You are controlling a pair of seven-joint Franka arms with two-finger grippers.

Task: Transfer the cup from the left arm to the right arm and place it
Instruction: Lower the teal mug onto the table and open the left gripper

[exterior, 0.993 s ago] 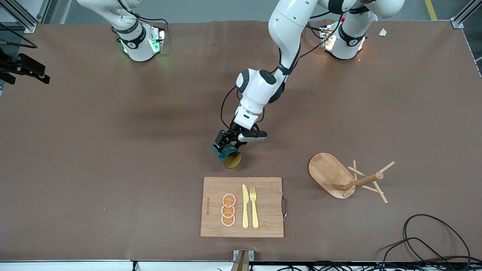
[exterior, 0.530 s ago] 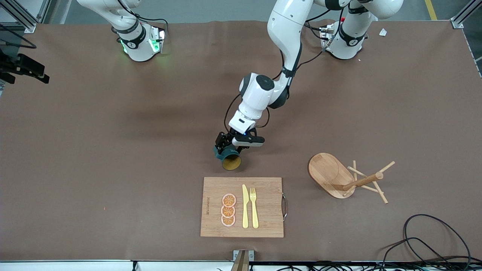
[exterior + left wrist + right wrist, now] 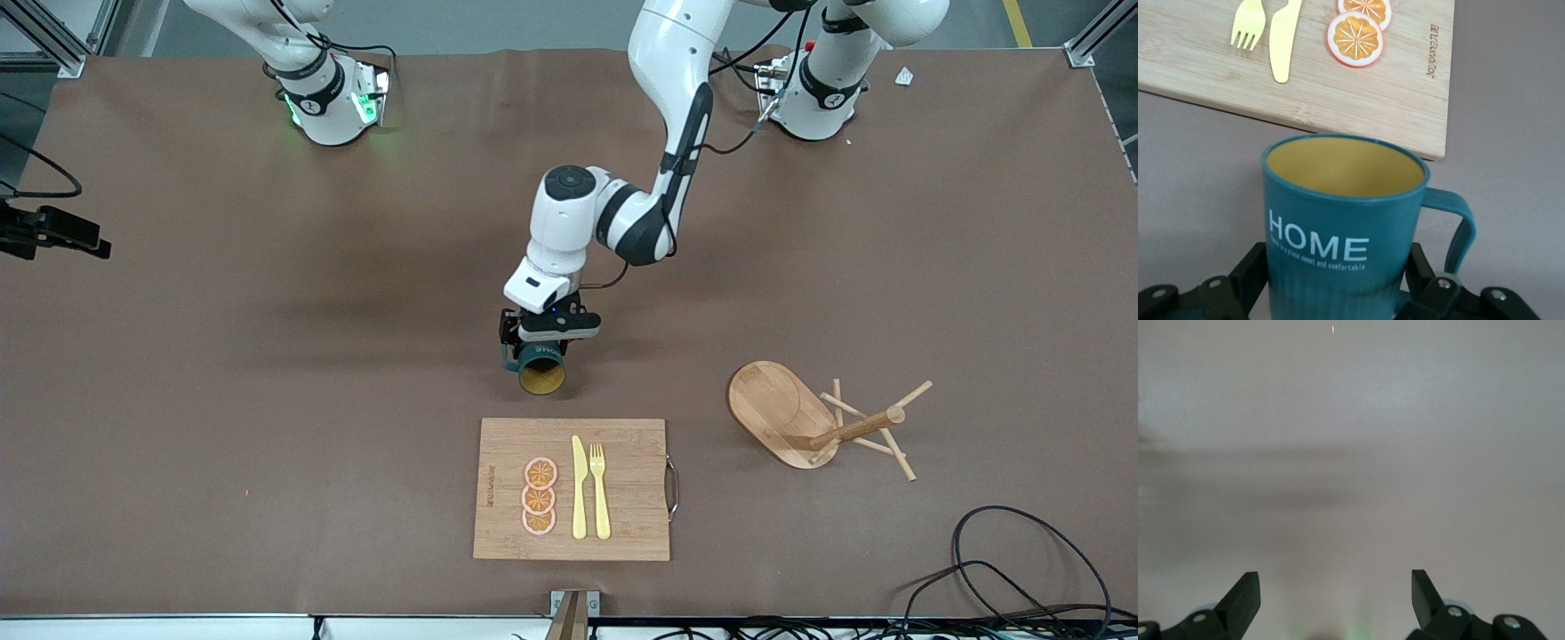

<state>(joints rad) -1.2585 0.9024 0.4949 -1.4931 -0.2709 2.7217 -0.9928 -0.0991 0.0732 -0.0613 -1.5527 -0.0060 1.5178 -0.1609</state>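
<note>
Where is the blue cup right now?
In the front view, the left pincer holds the cup over the table's middle, just above the cutting board, its yellow mouth tipped toward the camera.

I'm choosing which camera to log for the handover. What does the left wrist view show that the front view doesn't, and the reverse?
Only the left wrist view shows the white HOME lettering on the cup readably, and its handle clearly, though partly hidden by the gripper.

Only the front view shows the tipped wooden peg rack, both arm bases, and the whole cutting board with three orange slices.

Both show the left gripper shut on the cup, mouth toward the board, plus the yellow knife and fork.
</note>
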